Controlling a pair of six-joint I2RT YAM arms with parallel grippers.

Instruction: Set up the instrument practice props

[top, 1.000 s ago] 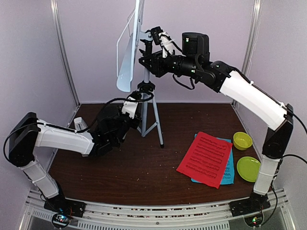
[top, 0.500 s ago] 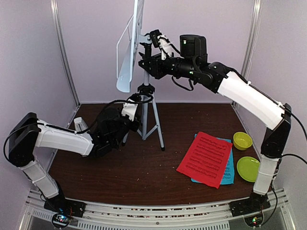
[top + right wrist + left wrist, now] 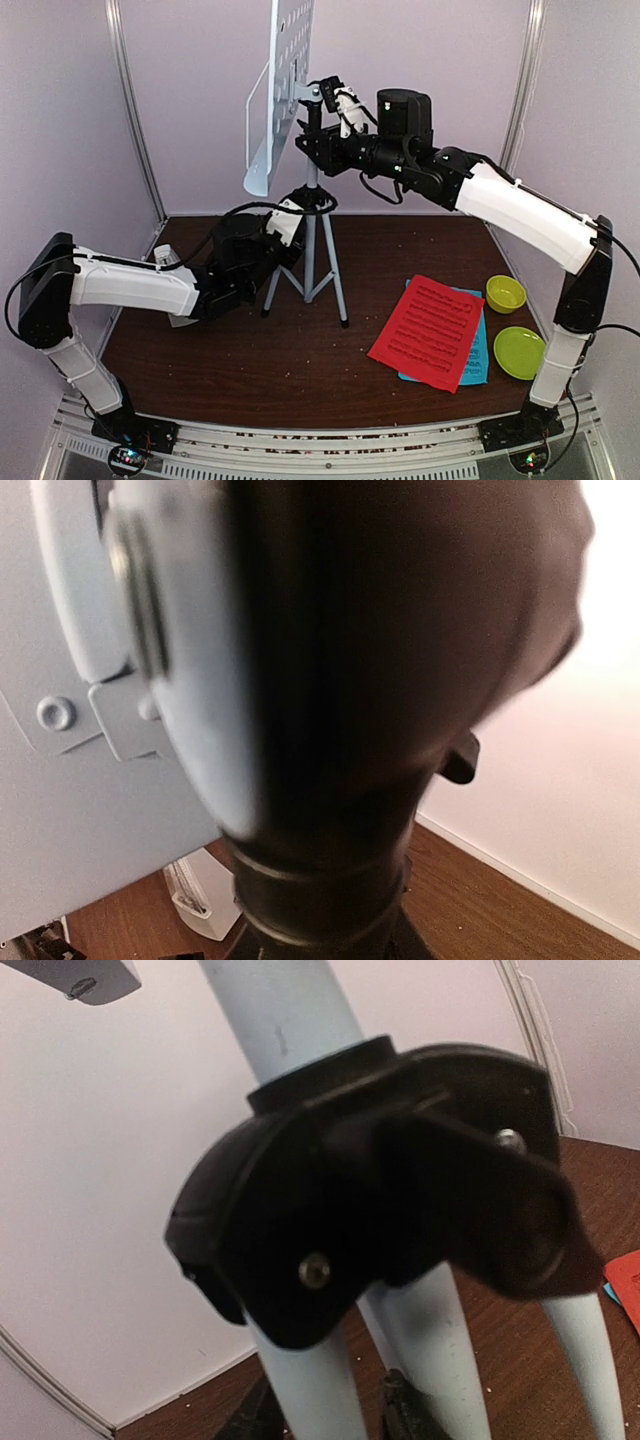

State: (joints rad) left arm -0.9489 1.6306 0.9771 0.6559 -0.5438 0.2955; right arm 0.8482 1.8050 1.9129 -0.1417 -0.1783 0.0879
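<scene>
The music stand stands at the back of the table with its pale-blue perforated desk (image 3: 281,90) up high on a silver tripod (image 3: 322,262). My right gripper (image 3: 314,146) is shut on the black joint (image 3: 340,780) just under the desk. My left gripper (image 3: 291,214) is opening around a silver tripod leg (image 3: 312,1385) right below the black hub (image 3: 370,1230). The red sheet-music page (image 3: 427,330) lies over the blue page (image 3: 478,362) at the right front. The pale-grey metronome (image 3: 164,259) stands at the back left, partly behind my left arm, and it shows in the right wrist view (image 3: 200,898).
A lime-green bowl (image 3: 505,293) and a lime-green plate (image 3: 519,352) sit at the right edge beside the pages. Pale walls and metal corner posts close in the back and the sides.
The stand has come down a little with my right gripper on it. Its legs stand wider apart and the desk sits a little lower, turned to show more of its perforated face.
</scene>
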